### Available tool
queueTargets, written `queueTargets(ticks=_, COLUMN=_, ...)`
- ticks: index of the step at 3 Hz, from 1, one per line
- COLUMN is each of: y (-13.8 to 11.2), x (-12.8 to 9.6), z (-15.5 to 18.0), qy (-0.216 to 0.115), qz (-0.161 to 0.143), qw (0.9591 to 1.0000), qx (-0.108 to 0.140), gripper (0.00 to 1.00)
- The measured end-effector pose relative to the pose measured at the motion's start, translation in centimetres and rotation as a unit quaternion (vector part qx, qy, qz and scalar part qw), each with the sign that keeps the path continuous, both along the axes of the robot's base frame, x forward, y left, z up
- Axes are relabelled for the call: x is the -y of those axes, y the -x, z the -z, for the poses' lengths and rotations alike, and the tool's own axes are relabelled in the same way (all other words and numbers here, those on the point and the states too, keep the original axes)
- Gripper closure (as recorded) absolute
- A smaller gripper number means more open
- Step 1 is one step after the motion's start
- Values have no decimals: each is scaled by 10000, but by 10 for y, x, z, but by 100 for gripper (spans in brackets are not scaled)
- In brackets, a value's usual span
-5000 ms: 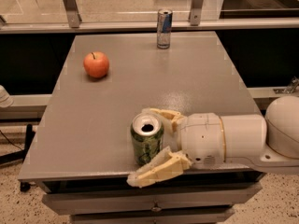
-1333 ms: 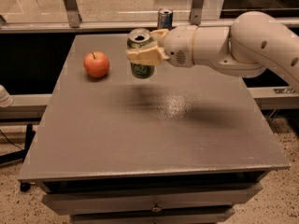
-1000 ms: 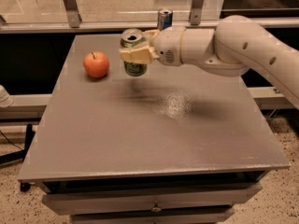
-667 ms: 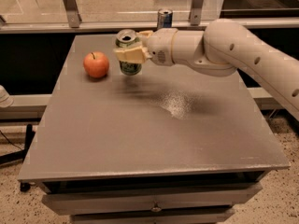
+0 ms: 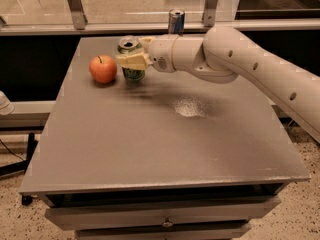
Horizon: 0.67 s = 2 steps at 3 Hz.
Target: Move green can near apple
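The green can [image 5: 130, 48], dark green with a silver top and a dark hole, stands upright just right of the apple [image 5: 103, 69], a round orange-red fruit with a short stem, at the back left of the grey table [image 5: 165, 144]. My gripper [image 5: 133, 55] is shut on the green can, its cream fingers [image 5: 131, 61] clasping the can's sides. The can's base is at or just above the table top; I cannot tell which. A narrow gap separates can and apple.
A slim blue-and-silver can [image 5: 176, 21] stands at the table's back edge, behind my arm [image 5: 240, 59]. A bright glare patch [image 5: 189, 106] lies mid-table. Drawers run below the front edge. A rail and metal posts stand behind the table.
My gripper has carried the green can from the table's front to the back left, then further left and down, until it stands beside the apple. The apple and blue can have not moved.
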<state>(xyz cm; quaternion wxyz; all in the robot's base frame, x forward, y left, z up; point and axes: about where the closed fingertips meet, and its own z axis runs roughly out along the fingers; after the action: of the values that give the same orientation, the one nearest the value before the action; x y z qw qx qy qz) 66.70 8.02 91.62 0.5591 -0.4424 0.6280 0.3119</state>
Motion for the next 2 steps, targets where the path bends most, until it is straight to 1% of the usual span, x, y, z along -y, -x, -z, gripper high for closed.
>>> queueTargets(ticks=1, y=-1, x=-6, z=5, qy=-17, qz=-22, qw=10000, qx=-51, gripper=82)
queueTargets(ticks=2, y=-1, x=-10, z=8, qy=-49, qz=-47, qw=9999, qx=-90, gripper=61)
